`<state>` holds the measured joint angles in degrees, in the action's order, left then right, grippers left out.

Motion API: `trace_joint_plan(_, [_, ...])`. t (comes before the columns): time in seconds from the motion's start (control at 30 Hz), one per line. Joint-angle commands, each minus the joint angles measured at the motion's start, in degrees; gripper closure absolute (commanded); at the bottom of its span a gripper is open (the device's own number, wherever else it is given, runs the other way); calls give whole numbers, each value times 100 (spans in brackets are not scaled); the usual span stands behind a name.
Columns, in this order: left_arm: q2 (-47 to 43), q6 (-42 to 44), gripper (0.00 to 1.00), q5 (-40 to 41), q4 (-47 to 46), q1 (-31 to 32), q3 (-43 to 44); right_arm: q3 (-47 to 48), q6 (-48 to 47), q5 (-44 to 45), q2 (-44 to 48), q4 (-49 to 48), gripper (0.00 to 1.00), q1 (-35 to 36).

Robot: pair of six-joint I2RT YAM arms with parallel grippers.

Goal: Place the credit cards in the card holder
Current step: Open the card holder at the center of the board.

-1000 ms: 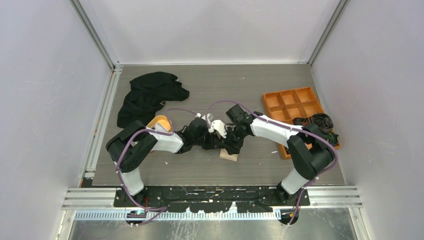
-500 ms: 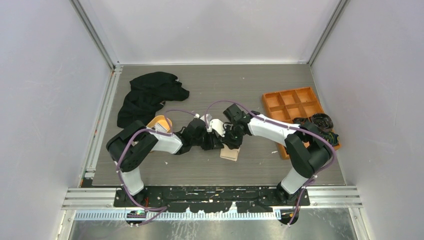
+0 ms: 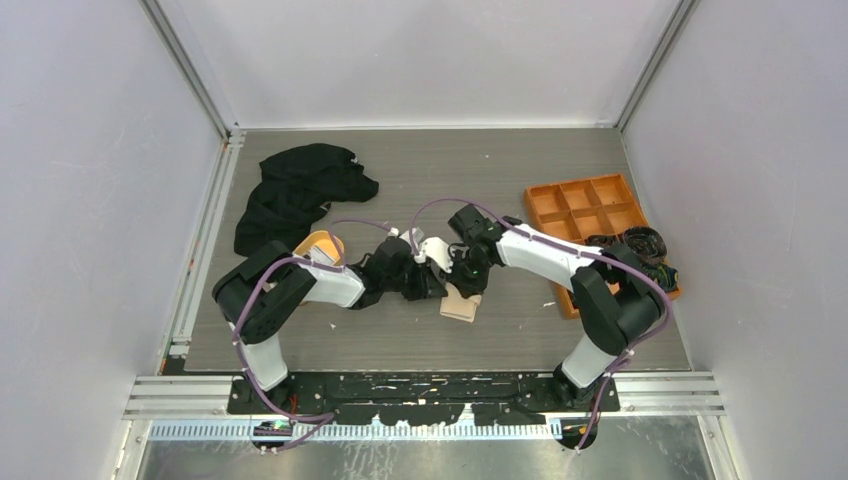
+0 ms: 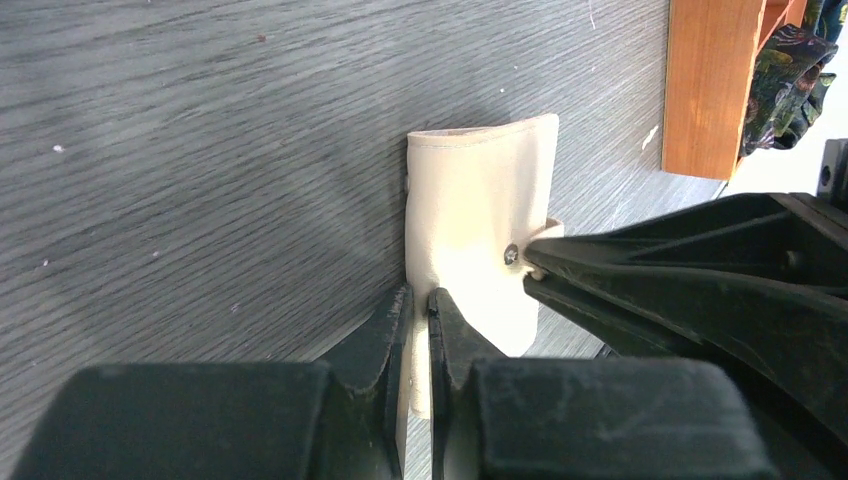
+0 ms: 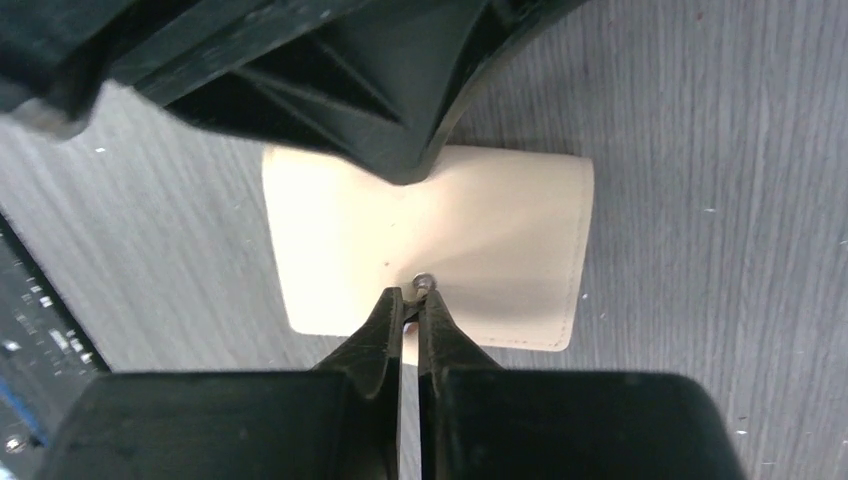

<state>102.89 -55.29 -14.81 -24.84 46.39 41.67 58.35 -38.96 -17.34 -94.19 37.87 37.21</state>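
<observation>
Closed card holder [image 5: 480, 220]: inside hidden. Left gripper [image 4: 420, 300] clamped on its edge; right gripper [image 5: 410, 300] pinching snap tab [image 5: 424, 283]. Orange box [image 3: 575, 205] holds dark tangle [image 3: 640, 245].

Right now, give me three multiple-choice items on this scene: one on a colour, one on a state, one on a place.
1. What colour is the box?
A. blue
B. orange
C. green

2. What state is the right gripper in?
A. wide open
B. shut on a card
C. shut on the tab of the wallet

3. Where does the cloth lie?
A. far left on the table
B. in the box
C. on the wallet

Answers:
1 B, its walls and dividers are orange in the top view.
2 C, the right wrist view shows the fingers pinched together at the snap tab.
3 A, the top view shows the black heap at the far left, apart from box and wallet.
</observation>
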Motion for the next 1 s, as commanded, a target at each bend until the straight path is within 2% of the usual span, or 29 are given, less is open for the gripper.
trace_joint_plan(0.0, [81,124,91,309,120,-49,35,120,-38,-729,540,309,99,-336])
trace_joint_plan(0.1, [34,132,90,259,0,-68,22,73,182,-1125,764,198,99,-715])
trace_joint_plan(0.17, [-95,162,85,231,-149,-84,10,44,545,-1516,878,25,99,-934])
trace_joint_plan(0.23, [-266,254,74,209,-110,-86,75,-27,961,-1912,980,-197,99,-1119])
trace_joint_plan(0.3, [-504,383,56,262,69,-84,143,-152,1410,-2269,1096,-503,99,-1284])
trace_joint_plan(0.37, [-793,531,42,432,266,-86,130,-252,1699,-2566,1170,-709,99,-1374])
trace_joint_plan(0.43, [-1063,653,35,682,444,-84,30,-295,1862,-2786,1195,-830,99,-1432])
trace_joint_plan(0.57, [-1433,751,29,759,405,-97,-251,-293,2013,-2842,1172,-891,99,-1488])
trace_joint_plan(0.77, [-1622,748,23,373,129,-99,-430,-307,2091,-2896,1216,-952,99,-1536])
trace_joint_plan(0.97, [-1583,1033,21,371,870,-43,-92,-315,2088,-2908,1229,-965,99,-1574])
